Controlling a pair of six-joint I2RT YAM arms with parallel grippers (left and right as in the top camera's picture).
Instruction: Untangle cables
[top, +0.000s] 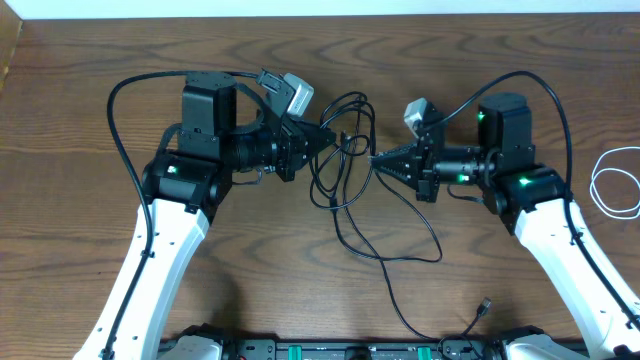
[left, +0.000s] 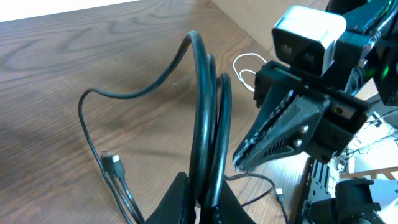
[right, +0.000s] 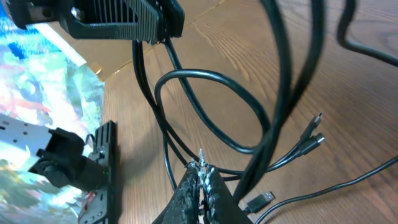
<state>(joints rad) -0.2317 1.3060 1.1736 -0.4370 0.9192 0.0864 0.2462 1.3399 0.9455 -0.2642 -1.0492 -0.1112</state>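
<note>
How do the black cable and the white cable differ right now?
The black cable hangs in tangled loops above mid-table; the white cable lies in a small coil at the right edge. The left gripper holds the black cable; nothing touches the white cable. Both are thin cords.

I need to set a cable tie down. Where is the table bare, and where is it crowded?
Bare: the table left of the left arm, and the strip along its far edge. Crowded: the middle, where the black cable loops; the white cable takes the right edge.
</note>
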